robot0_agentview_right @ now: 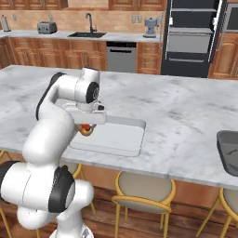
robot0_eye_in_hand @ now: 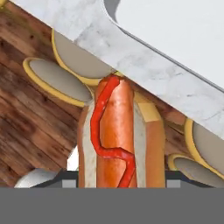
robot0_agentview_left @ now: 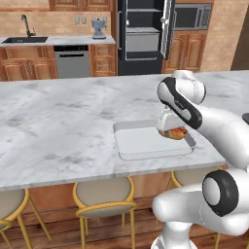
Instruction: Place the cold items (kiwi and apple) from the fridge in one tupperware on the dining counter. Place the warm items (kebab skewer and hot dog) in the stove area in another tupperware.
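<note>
Your arm rose from the base, bent at the elbow and reached fwd toward the near edge of the marble counter [robot0_agentview_left: 58,126], wrist turned down. The gripper [robot0_agentview_left: 170,130] hung high over the floor and stools, short of the white tupperware [robot0_agentview_left: 141,141], which sat flat on the counter near its front edge. From the right base cam the gripper [robot0_agentview_right: 86,126] showed against the container's [robot0_agentview_right: 116,137] far left part, mostly hidden behind the forearm.

You had the jaws closed on the hot dog [robot0_agentview_left: 176,133], held narrow around the bun. In the hand cam the hot dog [robot0_eye_in_hand: 119,140] ran straight up from btwn the fingertips, sausage w/ a red ketchup squiggle on top, pale bun on both sides. Its far end overlapped the counter edge [robot0_eye_in_hand: 148,65]; the tupperware's [robot0_eye_in_hand: 175,30] rounded corner showed at upper right. Below were wood floor [robot0_eye_in_hand: 26,127] and yellow-rimmed stools [robot0_eye_in_hand: 52,81]. From the right base cam only a bit of orange-red hot dog [robot0_agentview_right: 85,129] showed under the wrist.

The hot dog hung clear of the container, not yet over it.

A dark tray [robot0_agentview_right: 228,151] sat on the counter well to the right. The fridge [robot0_agentview_left: 141,34] stood open at the back wall.
</note>
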{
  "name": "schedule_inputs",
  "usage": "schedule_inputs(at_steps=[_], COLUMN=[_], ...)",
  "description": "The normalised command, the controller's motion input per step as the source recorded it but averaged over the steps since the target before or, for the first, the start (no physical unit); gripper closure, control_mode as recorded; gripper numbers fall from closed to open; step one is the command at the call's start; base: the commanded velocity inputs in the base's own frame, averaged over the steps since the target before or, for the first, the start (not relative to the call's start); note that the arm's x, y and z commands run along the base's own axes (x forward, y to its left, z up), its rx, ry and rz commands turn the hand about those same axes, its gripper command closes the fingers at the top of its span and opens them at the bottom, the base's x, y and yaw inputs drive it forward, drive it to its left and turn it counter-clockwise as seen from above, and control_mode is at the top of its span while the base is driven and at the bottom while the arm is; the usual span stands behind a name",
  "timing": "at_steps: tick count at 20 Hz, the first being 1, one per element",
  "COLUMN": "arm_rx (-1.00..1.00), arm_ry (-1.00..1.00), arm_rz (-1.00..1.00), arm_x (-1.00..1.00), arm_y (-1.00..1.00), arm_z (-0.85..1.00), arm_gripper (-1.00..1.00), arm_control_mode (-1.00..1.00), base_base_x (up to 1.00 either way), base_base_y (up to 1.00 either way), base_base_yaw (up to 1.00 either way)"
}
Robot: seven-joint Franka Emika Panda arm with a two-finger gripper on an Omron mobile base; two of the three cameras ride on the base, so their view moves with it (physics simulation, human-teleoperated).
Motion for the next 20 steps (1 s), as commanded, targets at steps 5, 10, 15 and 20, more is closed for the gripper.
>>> schedule_inputs(at_steps=[5, 10, 15, 20], arm_rx=[0.00, 0.00, 0.26, 0.42], arm_ry=[0.00, 0.00, 0.01, 0.00], arm_rz=[1.00, 1.00, 0.82, 0.54], arm_x=[0.49, 0.61, 0.70, 0.67], arm_y=[-0.23, -0.14, -0.24, -0.27], arm_z=[-0.44, -0.41, -0.33, -0.39], arm_gripper=[1.00, 1.00, 1.00, 1.00], arm_control_mode=[-1.00, -1.00, -1.00, -1.00], base_base_x=[0.00, 0.00, 0.00, 0.00], base_base_y=[0.00, 0.00, 0.00, 0.00], base_base_yaw=[0.00, 0.00, 0.00, 0.00])
